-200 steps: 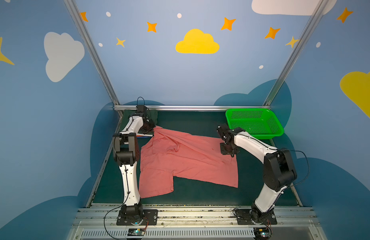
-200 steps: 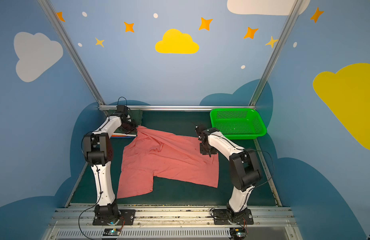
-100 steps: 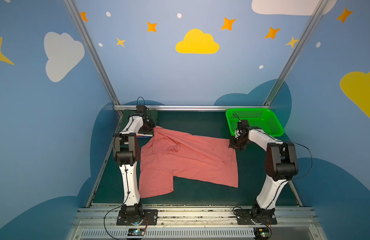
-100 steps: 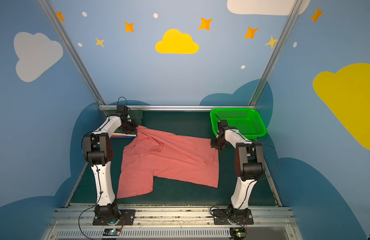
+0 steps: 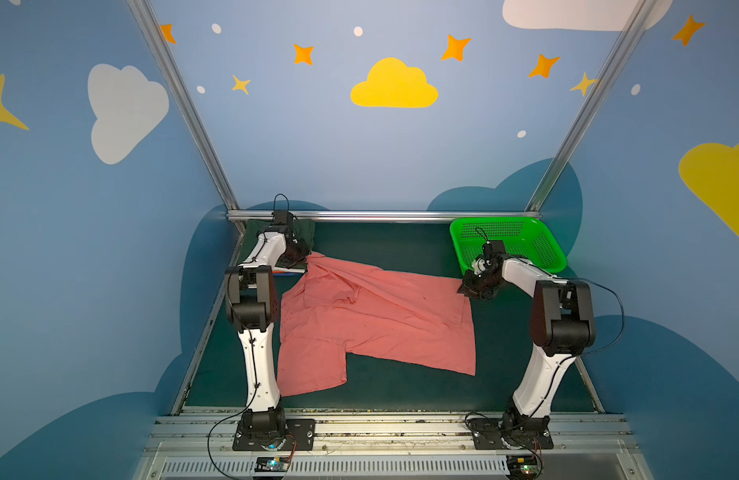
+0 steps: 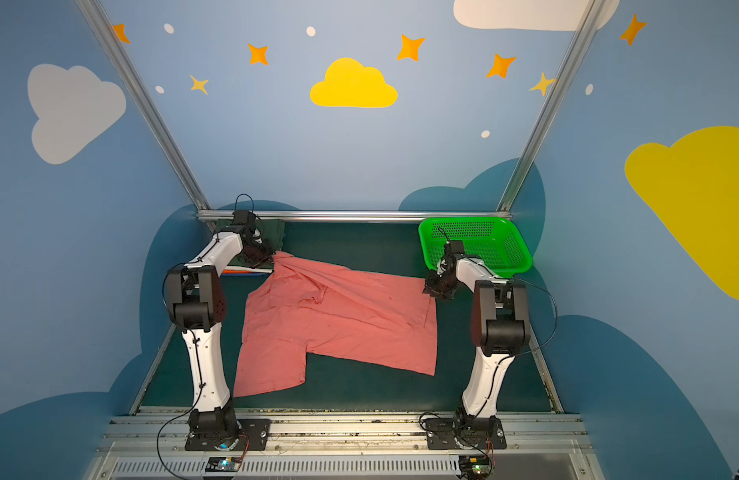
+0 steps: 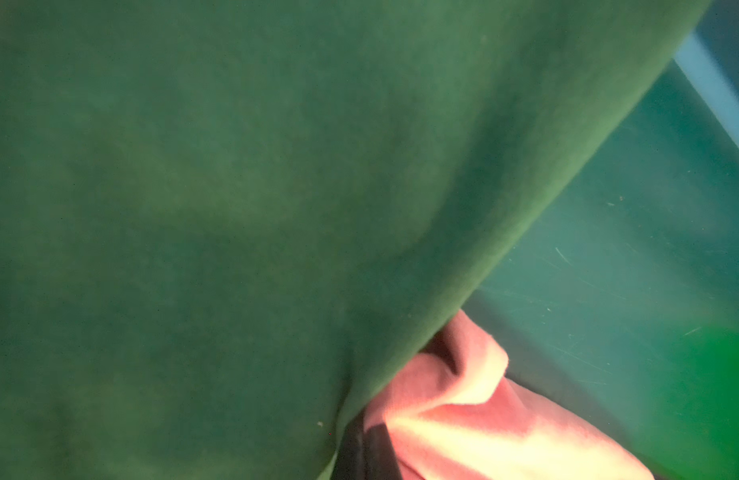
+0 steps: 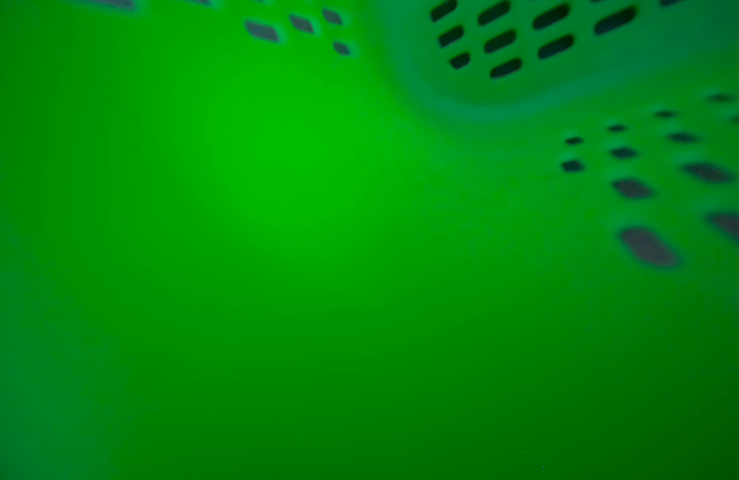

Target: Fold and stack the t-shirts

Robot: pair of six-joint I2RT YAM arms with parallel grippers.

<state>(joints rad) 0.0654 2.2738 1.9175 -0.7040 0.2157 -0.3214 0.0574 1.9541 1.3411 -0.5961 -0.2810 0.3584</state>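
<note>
salmon-pink t-shirt [image 5: 372,320], corner at right claw [image 5: 468,289]

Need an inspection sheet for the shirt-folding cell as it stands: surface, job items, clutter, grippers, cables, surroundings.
Surface: dark green mat, bare around the cloth.
Job's things: salmon-pink t-shirt spread open mid-mat, wrinkled, not yet folded; dark green t-shirt at the far left corner, orange cloth edge showing beneath it.
Clutter: green basket at the far right corner, no cloth seen in it.
Grippers: left gripper shut on the pink shirt's far left corner; right gripper at its far right corner, jaw state not visible.
Cables: black cables loop off both arms, none on the cloth.
Surroundings: blue walls with clouds and stars; aluminium frame.
</note>
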